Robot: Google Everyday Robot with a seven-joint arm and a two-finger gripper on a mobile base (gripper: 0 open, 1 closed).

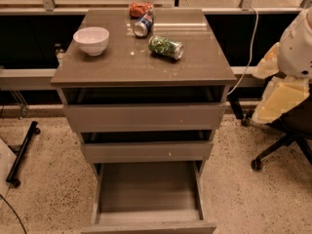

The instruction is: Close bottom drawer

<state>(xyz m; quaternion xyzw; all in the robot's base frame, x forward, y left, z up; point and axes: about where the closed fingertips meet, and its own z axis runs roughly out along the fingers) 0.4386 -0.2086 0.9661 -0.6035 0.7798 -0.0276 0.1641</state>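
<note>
The bottom drawer (148, 226) of the grey-brown cabinet (144, 65) is pulled far out toward me. Its flat front lies at the bottom edge of the camera view, and its shallow grey box (148, 186) shows nothing inside. The two drawers above it, the top one (144, 117) and the middle one (146, 151), each stand slightly out. My arm is the white and cream shape at the right edge. My gripper (279, 99) hangs there, well to the right of the cabinet and above the bottom drawer's level, touching nothing.
On the cabinet top stand a white bowl (91, 40), a lying blue can (143, 25), a lying green can (166, 47) and an orange bag (140, 8). An office chair base (278, 150) stands at the right. A black stand foot (22, 155) lies at the left. A white cable (251, 43) hangs behind.
</note>
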